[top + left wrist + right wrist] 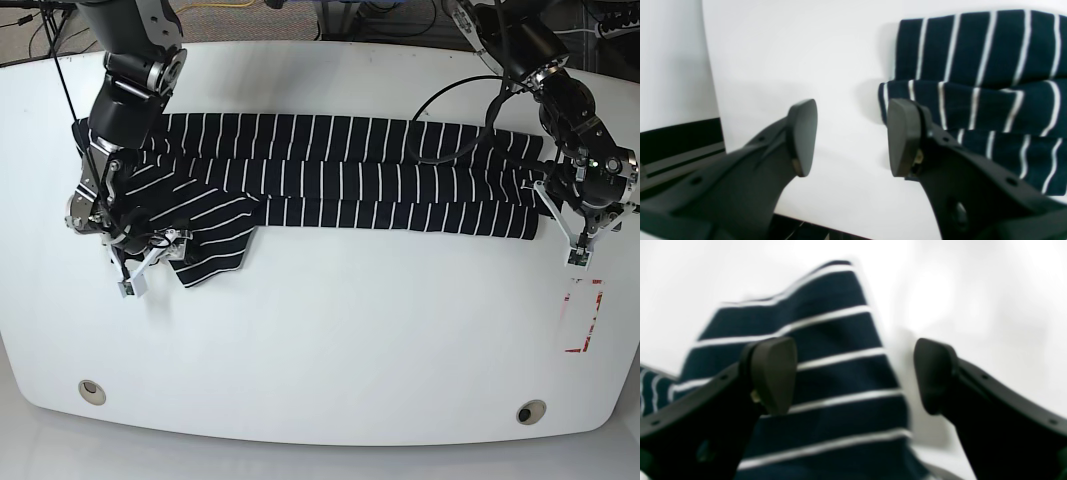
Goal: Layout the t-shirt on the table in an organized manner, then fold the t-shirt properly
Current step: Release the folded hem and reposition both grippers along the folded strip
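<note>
The striped dark navy t-shirt [330, 175] lies on the white table [350, 330], folded lengthwise into a long band, with one sleeve [215, 240] sticking out toward the front at its left end. My left gripper [580, 245] is open and empty just off the band's right end. In the left wrist view [853, 138] the stacked fabric layers [990, 83] lie beside the right finger. My right gripper [152, 262] is open over the sleeve. In the right wrist view [853, 376] the striped fabric [826, 373] lies under and between the fingers, not gripped.
A red-and-white tape rectangle [583, 320] is on the table just in front of the left gripper. Two metal grommets [91, 391] [530, 411] sit near the front edge. A black cable [450, 120] hangs over the shirt's right part. The table edge [715, 110] is close on the left wrist view's left.
</note>
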Tool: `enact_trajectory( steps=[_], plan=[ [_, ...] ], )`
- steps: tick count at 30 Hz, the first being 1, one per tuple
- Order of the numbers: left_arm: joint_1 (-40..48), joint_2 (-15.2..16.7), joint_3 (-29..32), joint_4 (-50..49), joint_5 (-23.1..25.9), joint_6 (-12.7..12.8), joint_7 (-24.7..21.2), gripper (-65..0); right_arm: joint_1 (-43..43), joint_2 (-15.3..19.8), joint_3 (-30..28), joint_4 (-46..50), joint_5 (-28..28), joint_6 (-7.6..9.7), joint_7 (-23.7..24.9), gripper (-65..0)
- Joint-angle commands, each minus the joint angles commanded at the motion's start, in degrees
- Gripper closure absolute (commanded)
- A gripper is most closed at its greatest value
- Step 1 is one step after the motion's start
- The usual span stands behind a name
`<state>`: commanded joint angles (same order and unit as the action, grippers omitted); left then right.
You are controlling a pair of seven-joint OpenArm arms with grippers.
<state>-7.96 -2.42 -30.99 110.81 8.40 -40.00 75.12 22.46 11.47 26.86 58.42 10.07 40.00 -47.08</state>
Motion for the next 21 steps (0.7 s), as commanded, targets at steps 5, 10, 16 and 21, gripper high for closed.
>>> enact_trajectory(
  steps=[5, 10, 16, 21],
  plan=[
    [0.0, -0.7, 0.1, 0.0, 0.0, 0.0, -0.1, -31.2, 0.0, -1.3, -0.1, 0.0, 0.0, 0.0, -1.1, -51.4],
    [0.0, -1.0, 0.3, 0.0, 0.0, 0.0, -0.2, -31.2, -0.1, -2.3, -0.1, 0.0, 0.0, 0.0, -1.2, -34.9],
    [-0.2, -1.0, 0.3, -0.3, 0.0, 0.0, -0.3, -31.2, -0.1, -2.5, -0.1, 0.0, 0.5, 0.0, -1.3, 0.0],
    [-0.2, -1.0, 0.4, -0.3, 0.0, 0.0, -0.3, -31.2, -0.3, -2.5, 0.0, 3.5, 0.7, 0.0, -4.0, 0.0]
  ],
)
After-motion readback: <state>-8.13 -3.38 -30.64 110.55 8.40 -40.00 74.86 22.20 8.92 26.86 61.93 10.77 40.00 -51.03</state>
